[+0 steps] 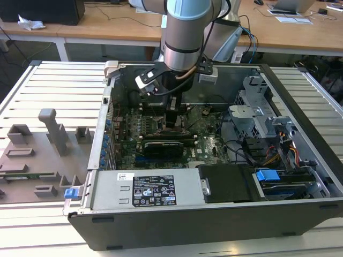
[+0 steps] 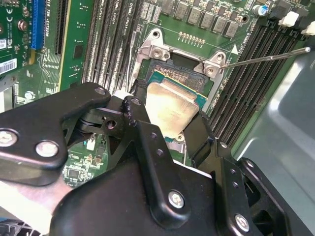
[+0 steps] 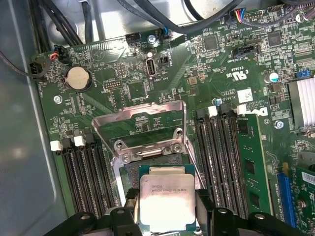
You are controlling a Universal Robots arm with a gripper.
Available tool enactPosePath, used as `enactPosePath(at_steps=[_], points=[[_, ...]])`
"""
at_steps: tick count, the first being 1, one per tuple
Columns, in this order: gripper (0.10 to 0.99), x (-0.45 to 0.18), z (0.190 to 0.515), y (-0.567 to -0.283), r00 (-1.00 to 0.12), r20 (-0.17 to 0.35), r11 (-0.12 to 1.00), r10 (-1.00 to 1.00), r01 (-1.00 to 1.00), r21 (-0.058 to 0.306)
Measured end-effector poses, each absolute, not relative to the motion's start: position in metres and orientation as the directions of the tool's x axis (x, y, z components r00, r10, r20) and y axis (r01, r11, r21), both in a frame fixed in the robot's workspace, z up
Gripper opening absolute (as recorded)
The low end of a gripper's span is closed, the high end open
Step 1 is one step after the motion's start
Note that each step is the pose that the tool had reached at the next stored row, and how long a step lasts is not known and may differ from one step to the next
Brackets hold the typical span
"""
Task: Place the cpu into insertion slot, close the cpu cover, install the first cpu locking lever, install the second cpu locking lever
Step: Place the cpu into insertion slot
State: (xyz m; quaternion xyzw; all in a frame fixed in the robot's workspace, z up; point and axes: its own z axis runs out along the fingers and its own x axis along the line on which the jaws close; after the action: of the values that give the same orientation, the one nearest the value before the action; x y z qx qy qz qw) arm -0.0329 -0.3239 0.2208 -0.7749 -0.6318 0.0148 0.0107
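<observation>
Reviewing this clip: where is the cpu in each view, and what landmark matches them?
Exterior view: under the gripper, at the middle of the motherboard.
Second wrist view: the cpu sits between the gripper's fingers, over the insertion slot.
First wrist view: the cpu lies between the fingers, next to the hinge of the raised cpu cover.
Shared landmark: long memory slots flanking the insertion slot in both wrist views.

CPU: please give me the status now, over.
Jaws of gripper shut on cpu. It sits over insertion slot, seating unclear. The cpu cover open, raised. Nothing blocks slot.
</observation>
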Motion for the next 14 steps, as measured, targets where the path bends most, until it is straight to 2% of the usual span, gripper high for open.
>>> enactPosePath(at_steps=[5,9,14], points=[[0.545,-0.0328,0.2191,-0.3239,0.19,-0.01,-0.19,0.982,0.981,-0.035],[0.545,-0.0328,0.2178,-0.3239,0.081,-0.01,-0.081,0.997,0.996,-0.035],[0.545,-0.0328,0.2176,-0.3239,0.047,-0.01,-0.048,0.999,0.998,-0.035]])
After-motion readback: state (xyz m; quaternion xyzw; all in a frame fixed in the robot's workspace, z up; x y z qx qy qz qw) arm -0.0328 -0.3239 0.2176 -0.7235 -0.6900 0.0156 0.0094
